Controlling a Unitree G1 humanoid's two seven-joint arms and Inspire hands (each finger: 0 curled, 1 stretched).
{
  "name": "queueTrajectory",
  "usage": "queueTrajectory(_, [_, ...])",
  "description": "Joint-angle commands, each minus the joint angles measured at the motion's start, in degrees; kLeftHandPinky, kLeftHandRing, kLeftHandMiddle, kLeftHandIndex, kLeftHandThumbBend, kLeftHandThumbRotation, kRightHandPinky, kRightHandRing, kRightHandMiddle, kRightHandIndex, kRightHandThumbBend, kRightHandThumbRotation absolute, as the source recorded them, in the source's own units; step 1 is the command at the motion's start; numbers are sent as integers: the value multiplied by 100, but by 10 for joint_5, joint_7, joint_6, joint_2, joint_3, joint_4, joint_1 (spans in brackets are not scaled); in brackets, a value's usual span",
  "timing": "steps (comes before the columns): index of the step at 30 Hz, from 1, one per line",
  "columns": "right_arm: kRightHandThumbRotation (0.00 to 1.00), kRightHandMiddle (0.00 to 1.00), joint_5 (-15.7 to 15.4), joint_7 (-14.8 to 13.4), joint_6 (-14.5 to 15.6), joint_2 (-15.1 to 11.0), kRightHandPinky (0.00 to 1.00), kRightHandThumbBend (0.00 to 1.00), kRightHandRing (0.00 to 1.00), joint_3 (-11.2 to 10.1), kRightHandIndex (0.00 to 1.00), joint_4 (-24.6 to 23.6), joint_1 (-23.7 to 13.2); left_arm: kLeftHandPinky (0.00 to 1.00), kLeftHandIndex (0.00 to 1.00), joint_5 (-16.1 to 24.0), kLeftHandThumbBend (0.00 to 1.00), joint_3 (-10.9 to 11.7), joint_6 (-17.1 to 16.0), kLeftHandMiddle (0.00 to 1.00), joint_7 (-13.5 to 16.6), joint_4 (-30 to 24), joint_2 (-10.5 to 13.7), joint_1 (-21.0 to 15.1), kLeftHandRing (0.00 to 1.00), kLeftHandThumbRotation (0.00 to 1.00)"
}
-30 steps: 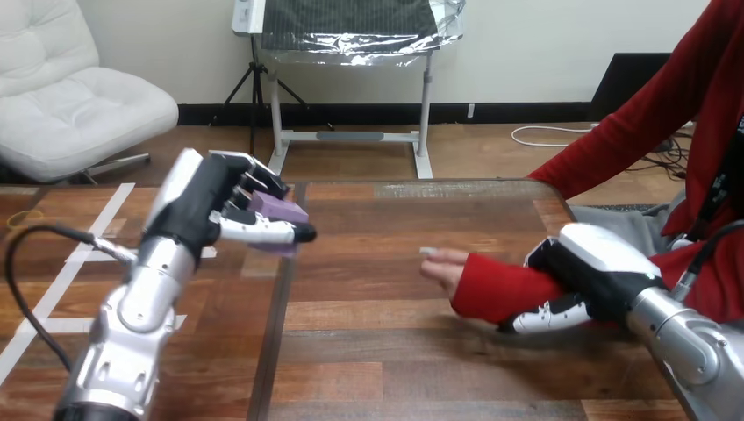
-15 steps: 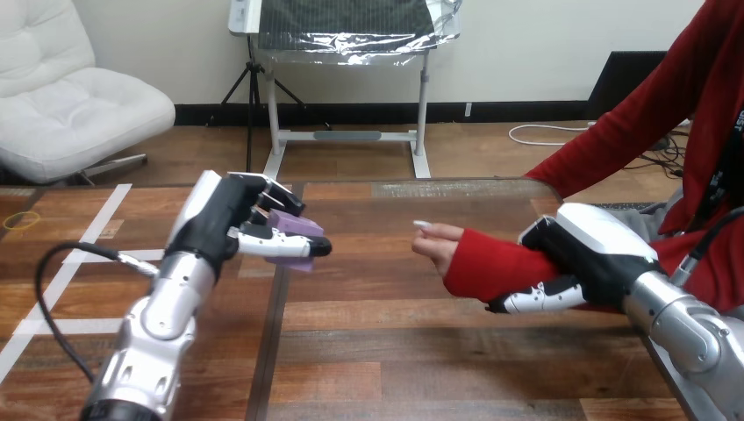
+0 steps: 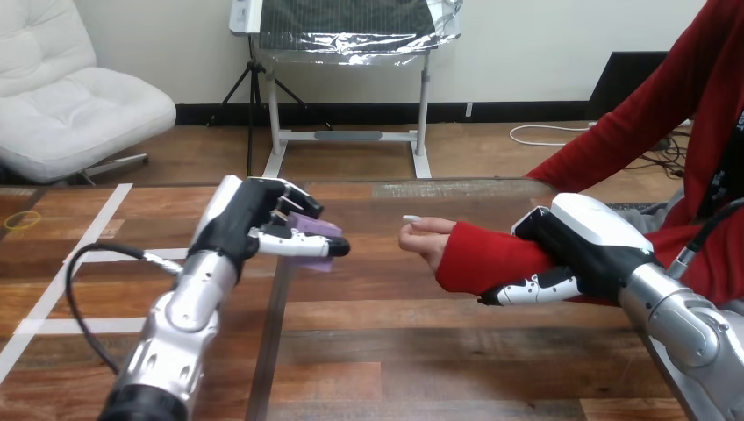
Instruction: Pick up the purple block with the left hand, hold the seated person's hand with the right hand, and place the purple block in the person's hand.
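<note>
Purple block (image 3: 314, 230) sits in my left hand (image 3: 250, 215), fingers and thumb curled round it, above the table (image 3: 377, 351); the person's hand (image 3: 425, 239) is near, apart. My right hand (image 3: 583, 246) curls round the person's forearm (image 3: 482, 259).

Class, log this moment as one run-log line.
left hand: shut on purple block | right hand: shut on person's forearm | person's hand: apart from block | placement: not yet done
</note>
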Motion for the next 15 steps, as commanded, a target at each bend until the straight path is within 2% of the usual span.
queueTrajectory(1, [42,30,32,4,4,3,24,69,26,-33,32,-77,-26,40,42,0,86,-7,-27,44,16,26,-22,-86,44,0])
queueTrajectory(15, [42,29,38,14,15,17,22,68,25,-33,31,-116,-25,41,42,2,85,-10,-37,44,33,79,-55,-123,43,0])
